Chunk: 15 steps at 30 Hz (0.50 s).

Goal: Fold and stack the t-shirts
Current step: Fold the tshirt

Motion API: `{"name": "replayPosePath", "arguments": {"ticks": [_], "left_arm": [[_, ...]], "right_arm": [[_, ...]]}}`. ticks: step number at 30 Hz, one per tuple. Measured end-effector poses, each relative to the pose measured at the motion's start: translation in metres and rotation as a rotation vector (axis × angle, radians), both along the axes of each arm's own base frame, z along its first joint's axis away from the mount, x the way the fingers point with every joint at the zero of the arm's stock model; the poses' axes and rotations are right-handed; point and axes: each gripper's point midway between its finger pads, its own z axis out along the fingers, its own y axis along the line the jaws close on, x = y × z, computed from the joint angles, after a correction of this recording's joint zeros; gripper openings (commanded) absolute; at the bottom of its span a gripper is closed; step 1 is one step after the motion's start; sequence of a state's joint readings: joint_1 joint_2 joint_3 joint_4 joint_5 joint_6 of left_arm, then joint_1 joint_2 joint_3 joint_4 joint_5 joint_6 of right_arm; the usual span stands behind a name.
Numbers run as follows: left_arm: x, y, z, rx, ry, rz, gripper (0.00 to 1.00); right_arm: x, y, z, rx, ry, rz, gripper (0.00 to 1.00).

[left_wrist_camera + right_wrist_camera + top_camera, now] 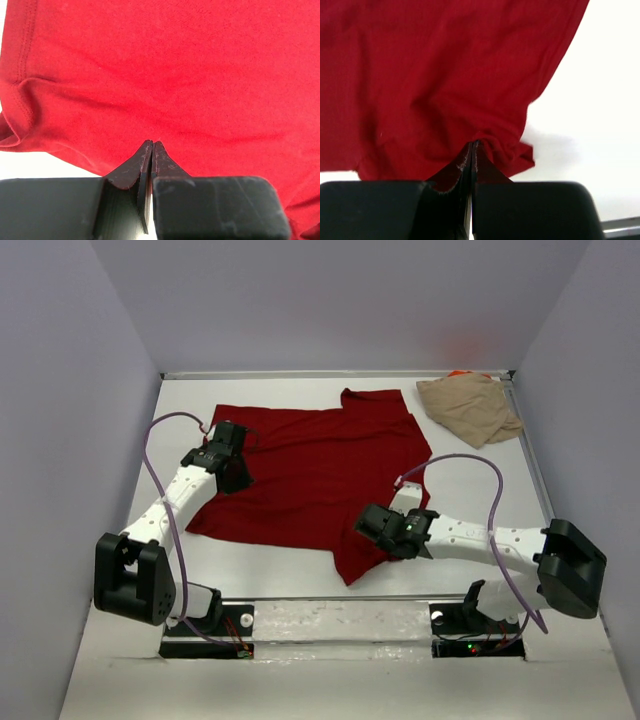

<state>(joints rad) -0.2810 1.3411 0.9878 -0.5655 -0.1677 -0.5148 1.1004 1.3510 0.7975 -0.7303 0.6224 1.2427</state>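
Note:
A large dark red t-shirt (pixel 320 475) lies spread over the middle of the white table (pixel 470 495). My left gripper (pixel 238 468) sits at the shirt's left edge. Its jaws are pressed together in the left wrist view, with my left gripper (pixel 152 143) empty above the red cloth (pixel 175 75). My right gripper (pixel 378 530) is at the shirt's near right corner. In the right wrist view my right gripper (pixel 473 145) is shut on a puckered bunch of the red fabric (pixel 445 75). A crumpled tan t-shirt (pixel 470 408) lies at the far right corner, with a sliver of orange fabric (pixel 462 373) behind it.
Grey walls (pixel 70 440) enclose the table on the left, right and back. A metal rail (pixel 340 615) runs along the near edge between the two arm bases. Bare white table (pixel 600 100) shows to the right of the red shirt's corner.

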Motion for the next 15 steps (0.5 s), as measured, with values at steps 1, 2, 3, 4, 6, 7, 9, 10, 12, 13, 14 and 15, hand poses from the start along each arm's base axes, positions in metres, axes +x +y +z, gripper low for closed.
{"name": "replayPosePath", "arguments": {"ticks": [1,2,3,4,6,7,9,10,12,13,14,15], "left_arm": [[0.0,0.0,0.0,0.001,0.0,0.003,0.12],[0.0,0.001,0.0,0.003,-0.001,0.006,0.12],[0.0,0.001,0.0,0.003,-0.002,0.009,0.12],[0.0,0.001,0.0,0.002,-0.002,0.01,0.12],[0.0,0.001,0.0,0.0,-0.002,0.012,0.12],[0.0,0.001,0.0,0.0,-0.002,0.013,0.12],[0.0,0.001,0.0,0.001,-0.002,0.017,0.12],[0.0,0.002,0.0,0.003,-0.003,0.019,0.12],[0.0,0.002,0.0,0.007,-0.001,0.023,0.12],[0.0,0.002,0.0,0.009,-0.001,0.023,0.12],[-0.001,0.001,-0.001,0.008,0.002,0.022,0.12],[-0.002,0.001,-0.001,0.009,0.007,0.022,0.12]], "right_arm": [[0.005,-0.003,0.001,-0.007,-0.006,-0.003,0.0],[0.012,-0.008,0.002,-0.022,-0.01,0.0,0.0],[0.015,-0.01,0.002,-0.028,-0.012,0.0,0.0],[0.019,-0.012,0.003,-0.037,-0.015,0.002,0.0],[0.026,-0.017,0.006,-0.057,-0.02,0.014,0.0],[0.032,-0.019,0.009,-0.062,-0.028,0.019,0.0],[0.04,-0.025,0.015,-0.065,-0.042,0.017,0.0],[0.044,-0.029,0.019,-0.068,-0.05,0.017,0.0],[0.051,-0.034,0.026,-0.07,-0.066,0.018,0.0],[0.052,-0.036,0.027,-0.074,-0.069,0.02,0.0],[0.055,-0.039,0.029,-0.078,-0.074,0.022,0.0],[0.056,-0.04,0.029,-0.082,-0.074,0.025,0.0]]}}
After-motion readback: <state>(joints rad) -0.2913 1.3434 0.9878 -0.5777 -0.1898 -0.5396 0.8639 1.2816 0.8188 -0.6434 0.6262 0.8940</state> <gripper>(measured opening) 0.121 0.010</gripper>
